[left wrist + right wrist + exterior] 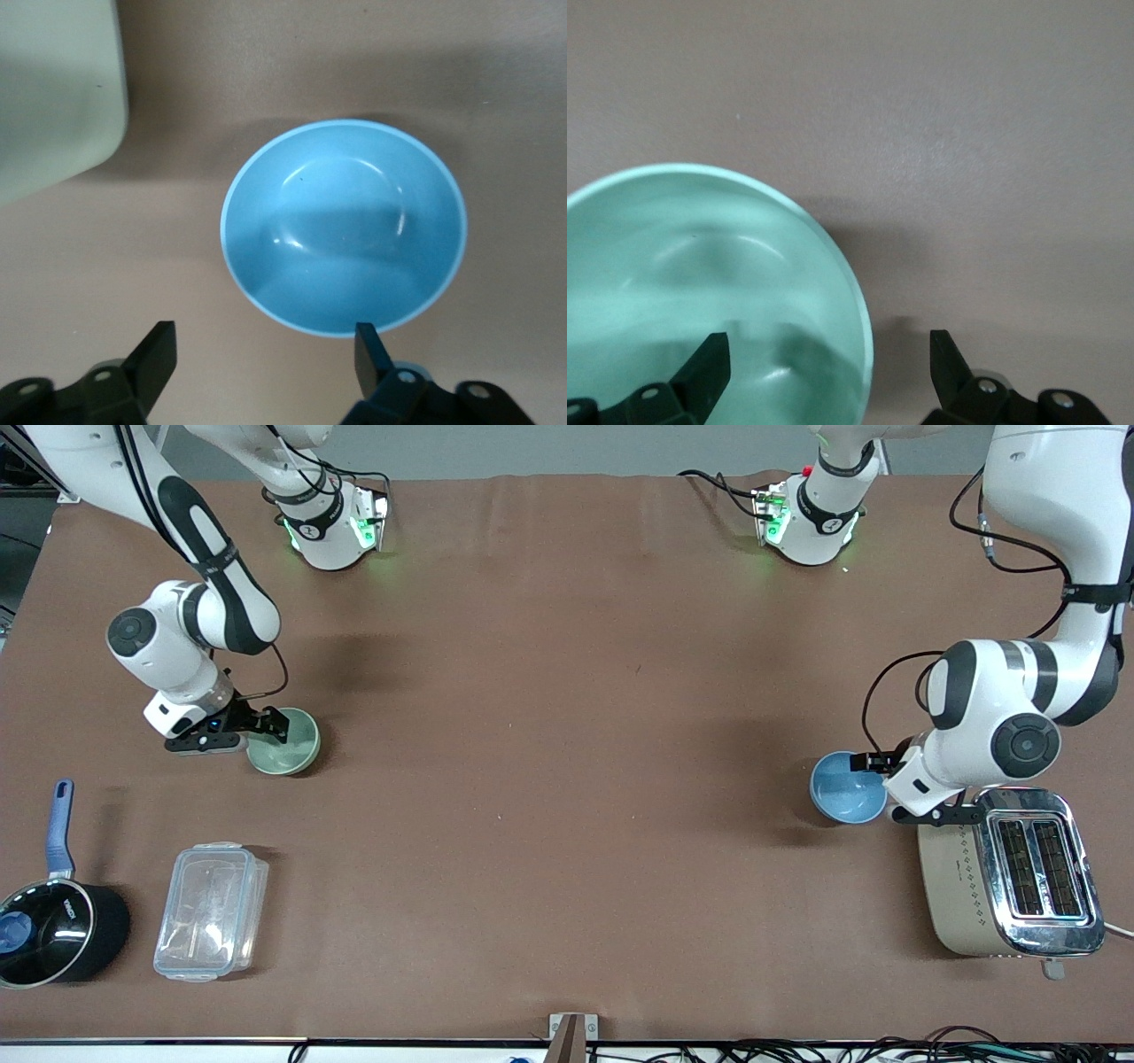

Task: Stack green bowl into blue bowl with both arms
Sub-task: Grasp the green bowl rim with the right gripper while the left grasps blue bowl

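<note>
Right gripper [270,724]: I've got it low at the rim of the small round pale sage-green glossy bowl [285,742], fingers spread apart; in the right wrist view one finger [709,367] sits over the bowl's inside, the other [946,356] outside the rim over bare table, so the wall lies between them with nothing pinched
Green bowl: upright on the brown table [567,779], toward the right arm's end, farther from the front camera than the clear plastic lidded box [211,912]
Left gripper [873,762]: near the small round light blue glossy bowl [848,786], fingers wide open and holding nothing; in the left wrist view one fingertip [368,341] looks right at the rim, and I can't quite tell whether it touches, while the other [158,350] is clear of it over the table
Blue bowl: upright and empty toward the left arm's end, just beside the beige and chrome two-slot toaster [1010,872], a little farther from the front camera than it
Bowls: well apart, one at each end, not stacked
Black saucepan with a blue handle [53,921]: next to the plastic box, at the right arm's end and close to the front camera
Both arms: each one bent down over its own bowl
</note>
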`<state>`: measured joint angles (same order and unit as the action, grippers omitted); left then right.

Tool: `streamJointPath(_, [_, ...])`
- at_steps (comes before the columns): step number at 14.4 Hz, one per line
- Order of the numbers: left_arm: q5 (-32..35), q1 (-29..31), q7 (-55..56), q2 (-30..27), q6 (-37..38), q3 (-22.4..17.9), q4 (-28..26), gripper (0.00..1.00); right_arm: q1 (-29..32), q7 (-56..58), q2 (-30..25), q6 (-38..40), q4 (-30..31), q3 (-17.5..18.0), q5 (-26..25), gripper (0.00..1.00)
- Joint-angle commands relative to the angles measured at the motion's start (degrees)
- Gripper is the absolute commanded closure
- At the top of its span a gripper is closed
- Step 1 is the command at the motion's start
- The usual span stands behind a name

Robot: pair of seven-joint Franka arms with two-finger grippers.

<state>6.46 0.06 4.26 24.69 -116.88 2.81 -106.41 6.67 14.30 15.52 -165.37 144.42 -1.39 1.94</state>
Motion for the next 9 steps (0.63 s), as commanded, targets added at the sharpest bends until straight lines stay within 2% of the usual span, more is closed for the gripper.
streamJointPath(1, [1.09, 0.38, 0.75, 1.93, -1.58, 0.09, 0.59, 0.15, 0.01, 1.0, -0.67, -0.22, 0.24, 0.16, 1.05, 0.07])
streamJointPath(2, [1.09, 0.9, 0.75, 2.9, -2.38, 0.09, 0.59, 0.17, 0.01, 0.91, -0.75, -0.13, 0.24, 0.16, 1.05, 0.12])
streamJointPath(3, [1.09, 1.0, 0.75, 3.51, -3.25, 0.09, 0.59, 0.18, -0.07, 0.91, -0.67, 0.04, 0.16, 0.16, 1.05, 0.22])
streamJointPath(4, [1.09, 1.08, 0.75, 3.78, -3.78, 0.0, 0.68, 0.2, 0.01, 0.74, -0.75, 0.31, 0.16, 0.25, 1.05, 0.39])
streamJointPath(5, [1.09, 1.09, 0.75, 3.78, -3.96, 0.0, 0.68, 0.22, 0.1, 0.82, -0.93, 0.48, 0.16, 0.16, 1.05, 0.47])
streamJointPath(9, [1.09, 1.87, 0.75, 6.15, -4.05, -0.08, 2.61, 0.31, 0.28, 0.73, -1.72, 1.71, 0.07, 0.25, 1.05, 0.68])
